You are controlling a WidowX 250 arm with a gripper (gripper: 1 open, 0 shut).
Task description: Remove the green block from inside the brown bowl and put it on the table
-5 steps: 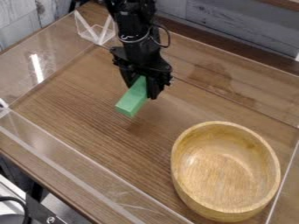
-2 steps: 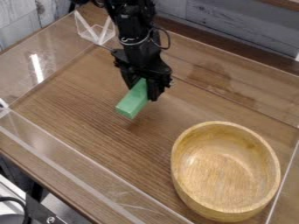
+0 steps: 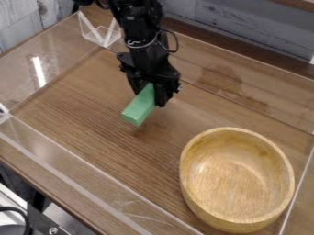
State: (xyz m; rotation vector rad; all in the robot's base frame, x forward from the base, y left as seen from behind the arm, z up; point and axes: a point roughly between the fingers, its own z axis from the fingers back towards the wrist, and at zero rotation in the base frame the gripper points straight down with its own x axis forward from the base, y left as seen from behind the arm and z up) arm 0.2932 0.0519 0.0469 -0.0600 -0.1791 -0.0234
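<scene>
The green block hangs tilted, its upper end pinched between the fingers of my black gripper, which is shut on it. Its lower end sits at or just above the table; I cannot tell whether it touches. The gripper points nearly straight down, left of centre in the camera view. The brown bowl stands empty at the lower right, well apart from the block and the gripper.
Low clear acrylic walls border the tabletop at the front and the left. A white wire-like frame stands behind the arm at the back. Bare wood lies between the block and the bowl.
</scene>
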